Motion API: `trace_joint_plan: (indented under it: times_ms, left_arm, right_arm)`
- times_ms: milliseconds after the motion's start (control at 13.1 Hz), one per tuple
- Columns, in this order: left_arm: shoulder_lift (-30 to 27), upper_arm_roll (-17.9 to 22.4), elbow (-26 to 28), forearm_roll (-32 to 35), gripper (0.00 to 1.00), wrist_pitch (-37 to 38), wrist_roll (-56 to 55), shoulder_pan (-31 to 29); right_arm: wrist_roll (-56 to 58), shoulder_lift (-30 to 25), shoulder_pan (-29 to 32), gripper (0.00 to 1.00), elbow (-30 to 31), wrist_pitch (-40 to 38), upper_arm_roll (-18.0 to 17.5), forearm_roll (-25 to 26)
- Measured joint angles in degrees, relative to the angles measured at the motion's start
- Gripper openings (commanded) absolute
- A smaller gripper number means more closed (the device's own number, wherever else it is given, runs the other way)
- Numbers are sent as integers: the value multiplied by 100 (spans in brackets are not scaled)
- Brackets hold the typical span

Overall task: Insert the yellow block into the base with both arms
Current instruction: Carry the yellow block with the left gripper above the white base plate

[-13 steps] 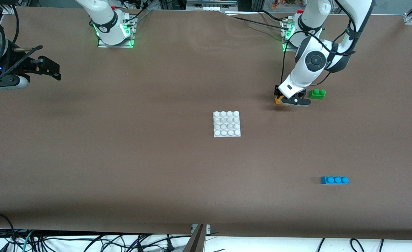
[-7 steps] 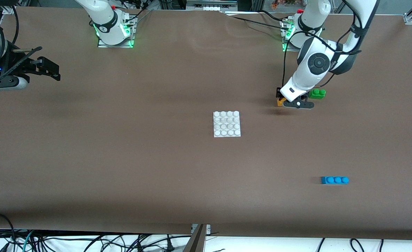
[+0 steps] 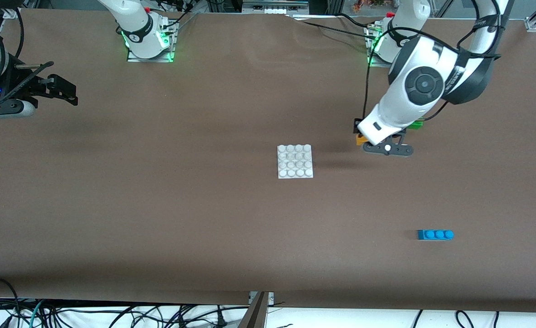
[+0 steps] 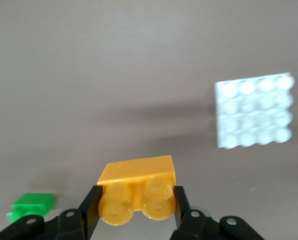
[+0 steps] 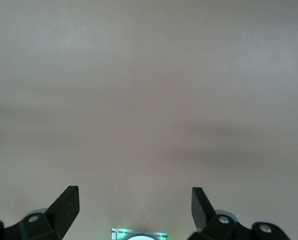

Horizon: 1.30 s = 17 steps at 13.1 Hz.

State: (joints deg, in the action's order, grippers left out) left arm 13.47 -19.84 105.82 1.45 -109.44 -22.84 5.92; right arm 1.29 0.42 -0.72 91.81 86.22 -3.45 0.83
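My left gripper point(image 3: 361, 139) is shut on the yellow block point(image 3: 361, 140) and holds it in the air over the bare table between the base and the green brick. In the left wrist view the yellow block point(image 4: 137, 192) sits between the two fingers point(image 4: 91, 207), its two studs toward the camera. The white studded base point(image 3: 295, 161) lies flat at the table's middle; it also shows in the left wrist view point(image 4: 253, 110). My right gripper point(image 3: 67, 91) is open and empty, waiting at the right arm's end of the table; its fingers point(image 5: 69, 202) stand wide apart over bare table.
A green two-stud brick point(image 3: 416, 123) lies mostly hidden under the left arm, also showing in the left wrist view point(image 4: 33, 205). A blue three-stud brick point(image 3: 435, 234) lies nearer the front camera toward the left arm's end. The arms' bases point(image 3: 149, 43) stand along the table's back edge.
My left gripper has risen off the table with the yellow block and shifted away from the green brick. The right arm has not moved.
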Motion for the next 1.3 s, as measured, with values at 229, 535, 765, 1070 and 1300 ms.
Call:
trace_joint_plan:
  times_ms: [229, 535, 765, 1070, 1300]
  left_arm:
    - [1019, -11, -1003, 1, 24, 0, -1211, 828]
    - [2063, 56, -1640, 411, 25, -11, -2075, 1707]
    - [2381, 86, -1714, 688, 27, -383, -2220, 1785]
    - [2619, 120, -1720, 692, 27, -798, -2461, 1785]
    - [2673, 120, -1722, 693, 27, -828, -2514, 1785]
  right_arm:
    - [0, 3, 2, 100, -1, -5, 7, 0]
    - [0, 6, 3, 100, -1, -10, 11, 0]
    - [0, 9, 3, 100, -1, -13, 11, 0]
    - [0, 14, 3, 100, 0, -16, 14, 0]
    - [0, 19, 3, 100, 0, -16, 19, 0]
